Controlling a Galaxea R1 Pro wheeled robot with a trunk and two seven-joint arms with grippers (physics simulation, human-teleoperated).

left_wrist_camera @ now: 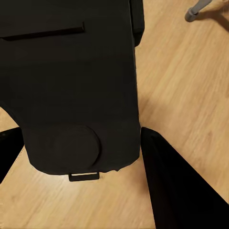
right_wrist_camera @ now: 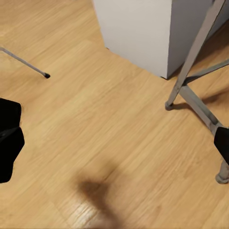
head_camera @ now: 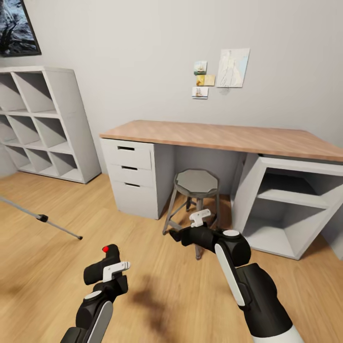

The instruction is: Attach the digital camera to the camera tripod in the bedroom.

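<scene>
Carrying step: digital camera (head_camera: 105, 265) clamped in left claw (head_camera: 108, 271) above floor, right claw (head_camera: 183, 235) spread empty; next, turning toward camera tripod (head_camera: 43, 218) (one leg visible, left).

Light wood floor (head_camera: 57, 267), tripod leg (head_camera: 43, 218) at nine o'clock, round grey stool (head_camera: 196, 183) and desk (head_camera: 224, 136) at twelve o'clock, white cube shelf (head_camera: 43, 124) at ten o'clock.

- Bare floor (head_camera: 143, 247) between tripod leg (head_camera: 43, 218) and stool (head_camera: 196, 190): passable.
- Stool stands just ahead of right gripper (head_camera: 175, 235).
- Desk (head_camera: 224, 136) and shelf (head_camera: 40, 121) block beyond.
</scene>
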